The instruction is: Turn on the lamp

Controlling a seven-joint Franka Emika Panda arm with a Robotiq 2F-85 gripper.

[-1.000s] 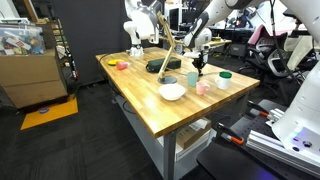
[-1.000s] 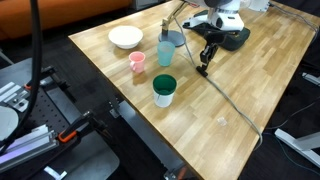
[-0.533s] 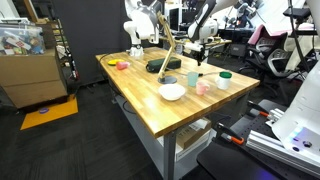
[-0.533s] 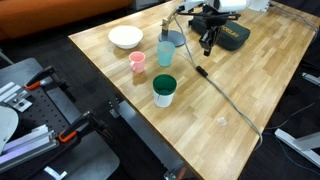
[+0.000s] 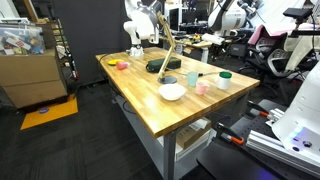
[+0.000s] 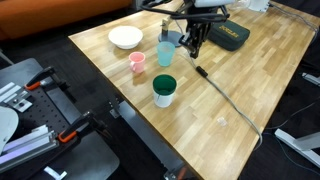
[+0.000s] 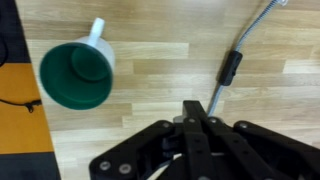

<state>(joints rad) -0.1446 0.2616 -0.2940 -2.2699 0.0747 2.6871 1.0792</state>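
The lamp stands at the back of the wooden table, with its flat dark base point(image 6: 232, 37) and thin tan arm point(image 5: 170, 45). Its cable runs forward over the table with a dark inline switch point(image 6: 200, 72), which also shows in the wrist view point(image 7: 231, 65). My gripper point(image 6: 195, 40) hangs shut and empty above the table, near the cable switch. In the wrist view the shut fingers point(image 7: 197, 122) point down just short of the switch. I cannot tell whether the lamp is lit.
A white bowl point(image 6: 125, 37), a pink cup point(image 6: 137, 62) and a green-lined cup point(image 6: 164, 90) stand on the table point(image 6: 240, 95). The green cup also shows in the wrist view point(image 7: 77, 75). Other robot arms and equipment stand behind the table.
My gripper has risen from the table surface beside the cable switch and moved back toward the cups. The lamp and cups have not moved.
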